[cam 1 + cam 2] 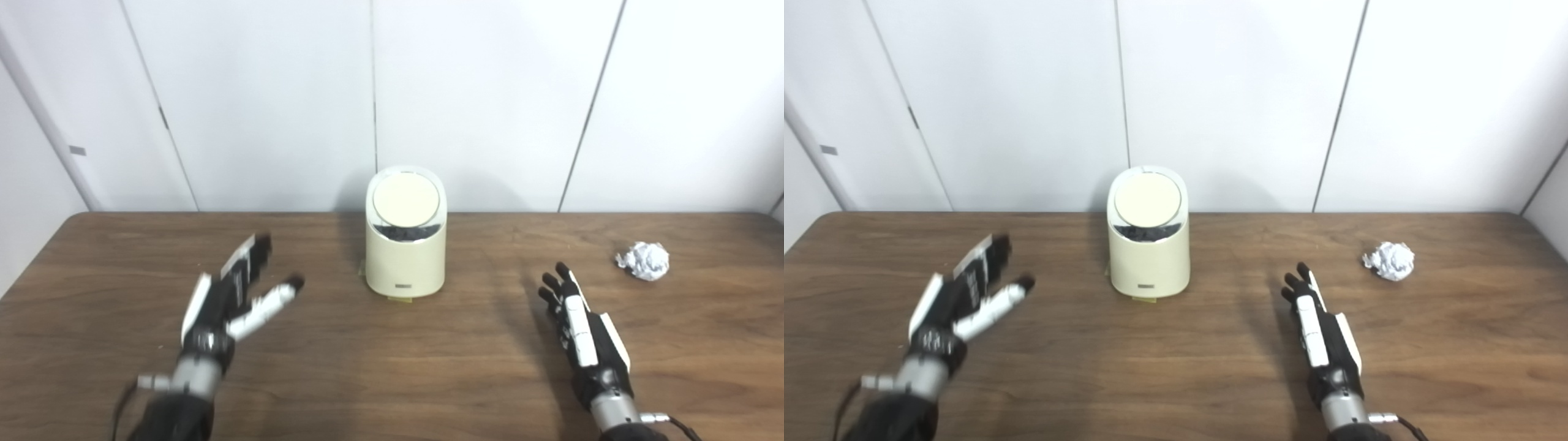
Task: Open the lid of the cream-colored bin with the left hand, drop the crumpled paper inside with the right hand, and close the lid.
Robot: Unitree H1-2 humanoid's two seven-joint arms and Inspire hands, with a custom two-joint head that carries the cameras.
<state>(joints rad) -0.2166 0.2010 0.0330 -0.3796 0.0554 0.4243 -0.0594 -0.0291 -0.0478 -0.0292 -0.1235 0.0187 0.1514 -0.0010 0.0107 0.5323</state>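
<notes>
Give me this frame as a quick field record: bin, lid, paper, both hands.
bin: cream-colored bin, upright, table's far centre
lid: round lid tilted, dark shiny strip at its front edge
paper: crumpled paper lying on table, far right, untouched
left hand: left hand open, left of bin, blurred
right hand: right hand open, short of paper
</notes>
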